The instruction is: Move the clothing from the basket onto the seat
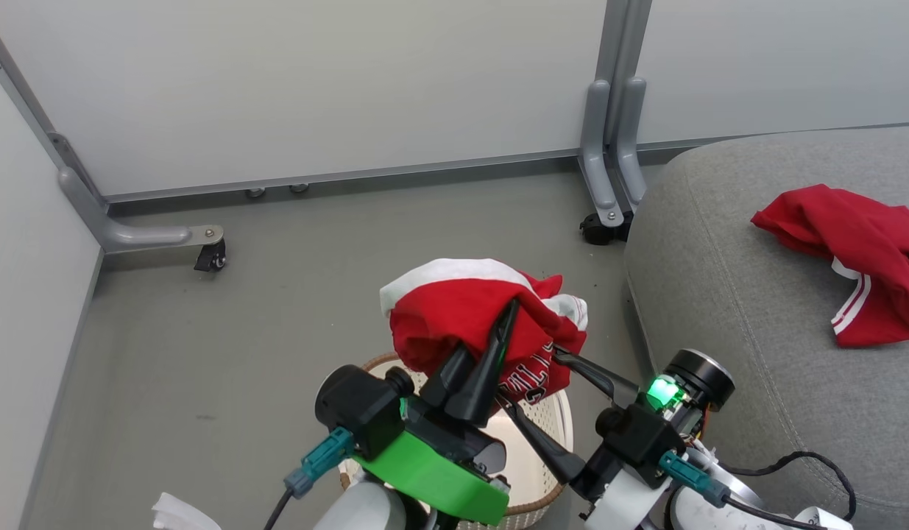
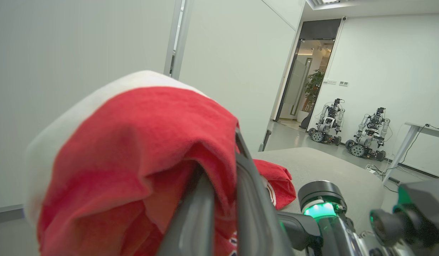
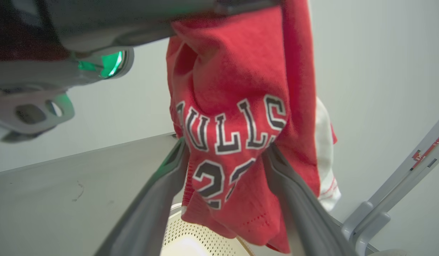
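Head view shows my left claw (image 1: 491,346) clenched on the red jersey (image 1: 454,309), pinching it near its top. The jersey hangs in a bunch right over the basket (image 1: 553,434), which sits on the floor at 6 o'clock from it.

What matters most for the next move is where the seat (image 1: 719,294) is. It lies at 3 o'clock from my left claw, big and grey, just beside the basket. So I think the jersey has to go sideways toward 3 o'clock and over the seat's round edge. The other red piece (image 1: 851,243) lies on the seat, farther toward 3 o'clock and well apart from both claws.

My right claw (image 1: 528,379) is at 4 o'clock from my left claw, between it and the seat. That makes my right arm the nearer one to the seat, and I think it may be in the way. Its fingers are spread wide and grip nothing.

Right wrist view shows the jersey hanging long, from 12 o'clock down to 6 o'clock. The part with the letters hangs between my two spread fingers (image 3: 169,167). I cannot tell if they touch the cloth.

Left wrist view shows my left fingers (image 2: 247,185) pressed close with red cloth squeezed between them, and the seat at 3 o'clock.
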Robot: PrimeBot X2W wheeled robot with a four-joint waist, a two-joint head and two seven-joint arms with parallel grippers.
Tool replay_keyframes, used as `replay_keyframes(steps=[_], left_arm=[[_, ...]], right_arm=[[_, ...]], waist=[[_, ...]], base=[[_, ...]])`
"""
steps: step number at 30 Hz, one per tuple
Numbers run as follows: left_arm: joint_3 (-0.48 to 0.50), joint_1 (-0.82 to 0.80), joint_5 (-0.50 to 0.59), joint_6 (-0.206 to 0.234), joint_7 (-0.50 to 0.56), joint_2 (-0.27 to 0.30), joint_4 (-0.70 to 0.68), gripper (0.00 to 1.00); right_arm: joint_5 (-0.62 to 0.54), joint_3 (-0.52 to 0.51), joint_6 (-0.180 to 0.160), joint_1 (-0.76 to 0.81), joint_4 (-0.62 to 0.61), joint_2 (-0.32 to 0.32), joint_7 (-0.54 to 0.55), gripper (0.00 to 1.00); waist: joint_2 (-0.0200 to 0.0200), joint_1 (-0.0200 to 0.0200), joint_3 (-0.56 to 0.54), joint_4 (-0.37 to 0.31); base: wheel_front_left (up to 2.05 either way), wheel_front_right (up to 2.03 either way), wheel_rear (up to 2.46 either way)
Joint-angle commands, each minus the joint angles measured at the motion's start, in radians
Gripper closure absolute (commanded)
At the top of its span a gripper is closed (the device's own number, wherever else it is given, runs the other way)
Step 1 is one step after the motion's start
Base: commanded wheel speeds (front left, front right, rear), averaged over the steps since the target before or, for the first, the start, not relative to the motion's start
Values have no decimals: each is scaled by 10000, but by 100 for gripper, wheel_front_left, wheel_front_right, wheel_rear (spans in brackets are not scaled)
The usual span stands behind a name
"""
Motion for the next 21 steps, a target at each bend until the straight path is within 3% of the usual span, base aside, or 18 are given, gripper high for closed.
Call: replay_keyframes(steps=[1, 12, 13, 14, 15, 21], left_arm=[[-92, -146, -145, -62, -33, 37, 10, 100], [-657, -156, -274, -56, -33, 37, 177, 100], [-678, -145, -283, -54, -33, 37, 197, 100], [-691, -135, -289, -50, -33, 37, 223, 100], [-693, -128, -292, -45, -33, 37, 236, 100], [-620, -92, -273, -13, -31, 37, 345, 100]], right_arm=[[-161, 7, -3, -128, 145, 68, 2, 0], [-284, -319, -3, -220, 844, 764, 2, 0], [-213, -381, -3, -186, 878, 819, 2, 7], [-128, -453, -3, -143, 922, 876, 2, 72], [-72, -510, -3, -135, 906, 920, 2, 100], [301, -946, -3, -25, 728, 1039, 2, 100]], waist=[[0, 0, -5, 12], [0, 0, -23, 92], [0, 0, -23, 96], [0, 0, -26, 97], [0, 0, -21, 95], [0, 0, 27, 65]], base=[[0, 0, 0], [0, 0, 0], [0, 0, 0], [0, 0, 0], [0, 0, 0], [0, 0, 0]])
